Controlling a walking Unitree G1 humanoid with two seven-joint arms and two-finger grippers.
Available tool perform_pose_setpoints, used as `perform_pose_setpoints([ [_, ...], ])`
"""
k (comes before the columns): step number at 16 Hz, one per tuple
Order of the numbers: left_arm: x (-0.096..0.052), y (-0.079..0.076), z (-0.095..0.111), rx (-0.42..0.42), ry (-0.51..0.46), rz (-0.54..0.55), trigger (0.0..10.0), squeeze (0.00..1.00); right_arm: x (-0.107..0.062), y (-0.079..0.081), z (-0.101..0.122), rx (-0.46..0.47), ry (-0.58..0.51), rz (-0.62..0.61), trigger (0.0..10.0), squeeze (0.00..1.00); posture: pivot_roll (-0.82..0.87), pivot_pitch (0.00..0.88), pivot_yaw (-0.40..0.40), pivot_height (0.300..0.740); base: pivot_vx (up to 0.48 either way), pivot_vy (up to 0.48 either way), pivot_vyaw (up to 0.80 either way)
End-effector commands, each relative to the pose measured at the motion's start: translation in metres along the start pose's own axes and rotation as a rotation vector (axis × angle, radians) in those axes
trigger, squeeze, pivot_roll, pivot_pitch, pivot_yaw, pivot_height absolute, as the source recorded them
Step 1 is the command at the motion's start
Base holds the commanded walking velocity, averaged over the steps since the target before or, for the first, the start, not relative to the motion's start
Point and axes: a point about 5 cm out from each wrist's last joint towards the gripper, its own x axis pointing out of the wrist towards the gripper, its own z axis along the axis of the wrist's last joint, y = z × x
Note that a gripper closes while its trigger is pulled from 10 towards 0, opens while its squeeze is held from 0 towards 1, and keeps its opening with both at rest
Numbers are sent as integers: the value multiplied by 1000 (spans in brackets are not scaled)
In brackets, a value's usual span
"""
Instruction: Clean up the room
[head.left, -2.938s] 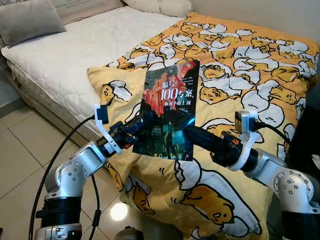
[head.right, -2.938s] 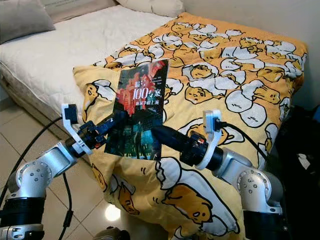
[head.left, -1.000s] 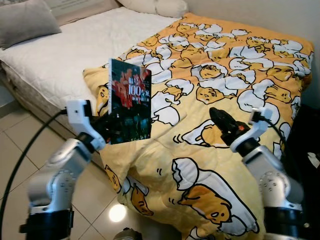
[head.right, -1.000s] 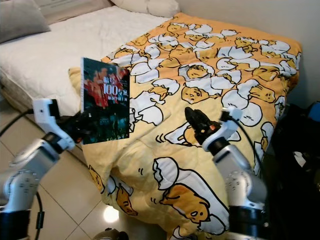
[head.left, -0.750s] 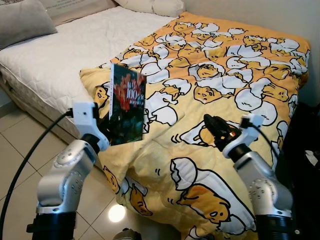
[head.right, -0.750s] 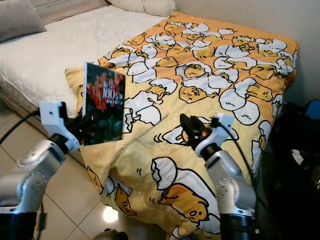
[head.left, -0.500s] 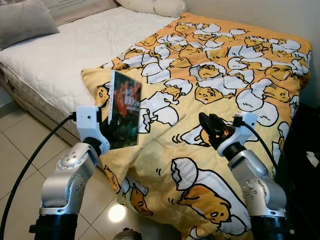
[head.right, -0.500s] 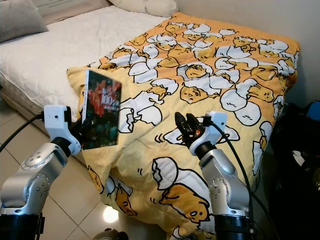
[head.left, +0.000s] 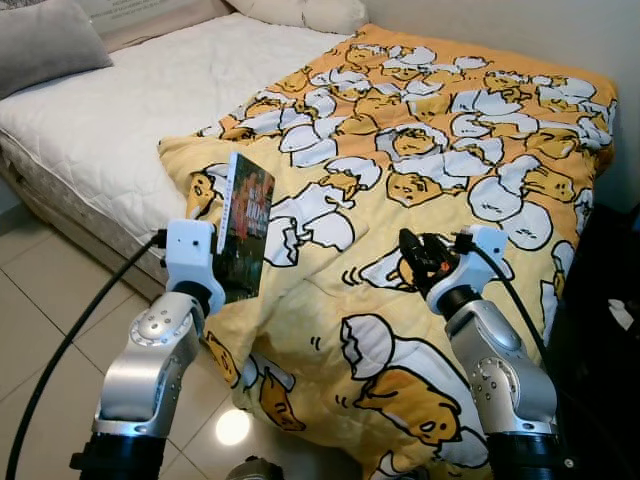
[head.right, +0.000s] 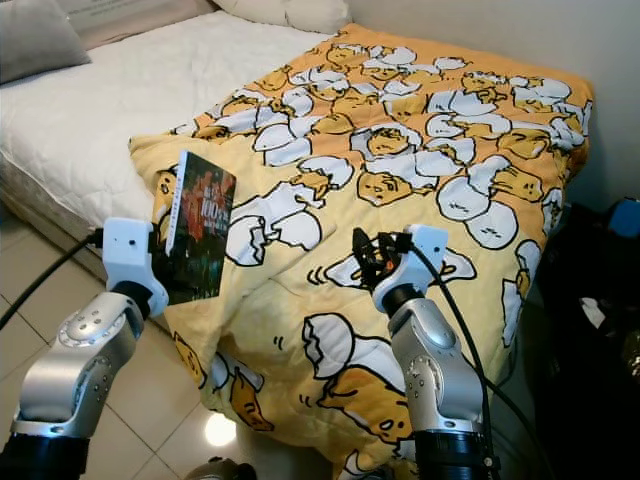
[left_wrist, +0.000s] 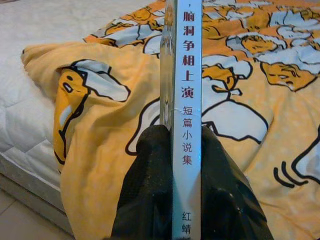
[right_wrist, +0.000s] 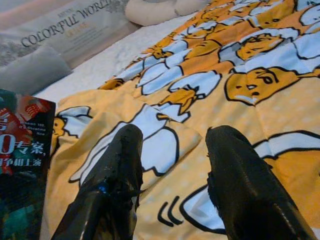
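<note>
Over the bed's yellow cartoon-egg quilt (head.left: 430, 120), the left tool (left_wrist: 182, 150) pinches the dark paperback book (head.left: 246, 235) upright by its spine, so I'd keep it squeezed and carry level, the right tool (right_wrist: 172, 150) spread and clear.

My left gripper (left_wrist: 182, 165) clamps a book (left_wrist: 184, 100) whose spine runs off the wrist view's top and bottom edges, cutting its lettering short. From my head, the book (head.left: 246, 238) hides my fingertips and turns its cover at an angle, its large "100" still readable. In my right wrist view the book's (right_wrist: 22, 165) cover is cropped at the frame's edge. A grey pillow (head.left: 45, 40) is cut off at the corner.
</note>
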Motion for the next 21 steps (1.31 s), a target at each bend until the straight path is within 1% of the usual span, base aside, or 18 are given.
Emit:
perform_pose_setpoints([
  [1, -2, -1, 12, 31, -58, 1, 10000, 0, 0, 1, -2, -2, 0, -6, 10000, 0, -74, 0, 46, 740, 0, 480, -519],
  [3, -4, 0, 10, 59, -57, 12, 10000, 0, -1, -2, -6, 18, 19, -32, 10000, 0, -61, 0, 37, 740, 0, 480, -522],
  [7, -7, 6, 7, 86, -43, 23, 10000, 0, -1, -4, -8, 23, 39, -51, 10000, 0, -55, 0, 28, 740, 0, 480, -567],
  [10, -8, 9, 8, 81, -41, 35, 10000, 0, -2, -5, -9, 27, 43, -64, 10000, 0, -60, 0, 30, 740, 0, 480, -656],
  [14, -8, 6, 4, 84, -28, 25, 10000, 0, -2, -9, -8, 4, 34, -88, 10000, 0, -56, 0, 30, 740, 0, 480, -673],
  [21, -9, 7, 3, 81, -30, 37, 10000, 0, 1, -6, -7, -29, 21, -87, 10000, 0, -64, 0, 28, 740, 0, 480, -710],
])
